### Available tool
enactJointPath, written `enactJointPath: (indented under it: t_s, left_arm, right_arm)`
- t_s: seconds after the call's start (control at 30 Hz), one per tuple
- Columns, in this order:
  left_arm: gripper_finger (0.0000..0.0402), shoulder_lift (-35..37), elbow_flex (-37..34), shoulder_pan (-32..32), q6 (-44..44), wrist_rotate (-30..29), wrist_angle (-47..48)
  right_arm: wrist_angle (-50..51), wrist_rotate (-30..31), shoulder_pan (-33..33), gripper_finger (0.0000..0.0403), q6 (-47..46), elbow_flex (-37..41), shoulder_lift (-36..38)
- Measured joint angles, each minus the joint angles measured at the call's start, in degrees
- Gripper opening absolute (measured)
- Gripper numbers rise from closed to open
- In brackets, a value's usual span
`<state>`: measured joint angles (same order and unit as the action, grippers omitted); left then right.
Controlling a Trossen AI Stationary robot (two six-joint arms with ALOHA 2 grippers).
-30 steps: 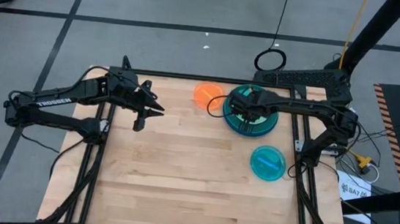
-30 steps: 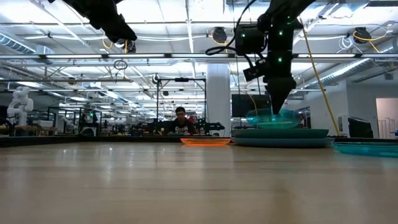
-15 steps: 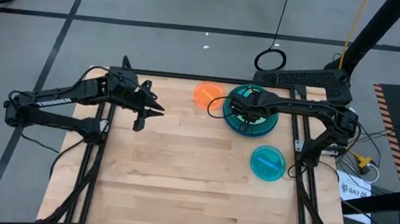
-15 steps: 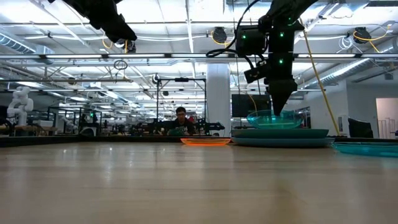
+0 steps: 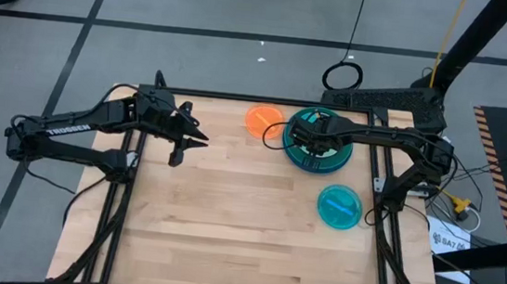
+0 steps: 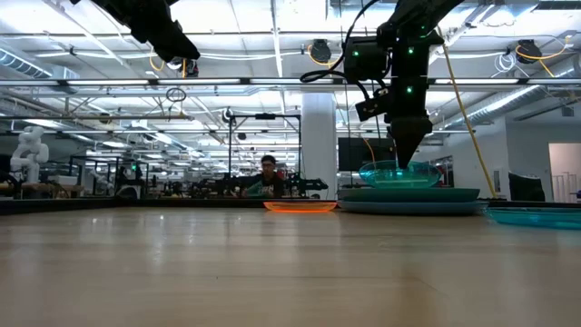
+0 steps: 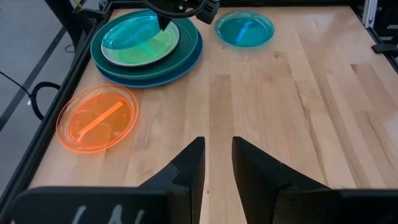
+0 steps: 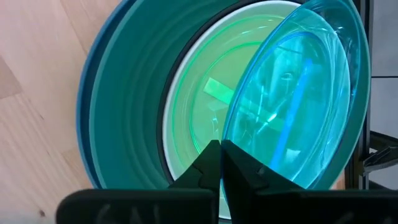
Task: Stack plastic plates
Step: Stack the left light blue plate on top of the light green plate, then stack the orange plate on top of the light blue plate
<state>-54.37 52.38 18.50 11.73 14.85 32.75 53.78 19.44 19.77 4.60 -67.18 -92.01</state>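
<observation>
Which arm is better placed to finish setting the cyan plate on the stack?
The right. Its gripper is shut on the tilted cyan plate directly above the stack. The left gripper hangs open, away from every plate.

Only clear text: "TROSSEN" in white caps on the left arm [image 5: 73, 128], along its upper link (high view). A white sheet [image 5: 450, 241] on the floor by the table's right side has dark print, approx. "BA7" + more chars, too small to be sure. Low view & both wrist views: no legible text.
</observation>
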Motion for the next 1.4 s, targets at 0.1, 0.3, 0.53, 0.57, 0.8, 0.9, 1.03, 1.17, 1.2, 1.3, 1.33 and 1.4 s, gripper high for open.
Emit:
enactJointPath:
  t_s: [0.1, 0.3, 0.53, 0.57, 0.8, 0.9, 1.03, 1.17, 1.2, 1.3, 1.33, 1.4]
  left_arm:
    - [0.0088, 0.0, 0.0, 0.0, 0.0, 0.0, 0.0]
    - [0.0088, 0.0, 0.0, 0.0, 0.0, 0.0, 0.0]
    - [0.0088, 0.0, 0.0, 0.0, 0.0, 0.0, 0.0]
    - [0.0088, 0.0, 0.0, 0.0, 0.0, 0.0, 0.0]
    - [0.0088, 0.0, 0.0, 0.0, 0.0, 0.0, 0.0]
    - [0.0088, 0.0, 0.0, 0.0, 0.0, 0.0, 0.1]
    - [0.0088, 0.0, 0.0, 0.0, 0.0, 0.0, 0.1]
    - [0.0088, 0.0, 0.0, 0.0, 0.0, 0.0, 0.1]
    - [0.0088, 0.0, 0.0, 0.0, -0.1, 0.0, 0.0]
    - [0.0088, 0.0, 0.0, 0.0, -0.4, 0.0, 0.1]
    - [0.0088, 0.0, 0.0, 0.0, -0.7, 0.0, 0.1]
    - [0.0088, 0.0, 0.0, 0.0, -1.4, 0.0, 0.1]
  right_arm:
    - [0.0, 0.0, 0.0, 0.0006, 0.0, 0.0, 0.0]
    - [0.0, 0.0, 0.0, 0.0025, -0.9, 0.0, 0.0]
    - [-0.3, 0.0, 0.0, 0.0070, -1.8, 0.0, 0.0]
    - [-0.3, 0.0, 0.0, 0.0075, -2.0, 0.0, 0.0]
    - [-0.4, 0.0, 0.0, 0.0101, -2.0, 0.0, 0.0]
    - [-0.4, -0.2, 0.0, 0.0106, -3.1, 0.0, 0.0]
    - [-0.2, -1.7, -0.1, 0.0106, -6.7, -0.2, 0.0]
    - [0.5, -5.4, -0.6, 0.0106, -13.1, -1.4, -0.1]
    - [1.0, -6.2, -0.8, 0.0106, -14.7, -1.9, -0.1]
    - [2.1, -8.8, -2.3, 0.0106, -18.5, -3.6, -0.1]
    - [2.2, -9.7, -2.9, 0.0106, -19.1, -4.0, -0.1]
    - [2.2, -10.9, -4.6, 0.0106, -19.9, -4.7, -0.1]
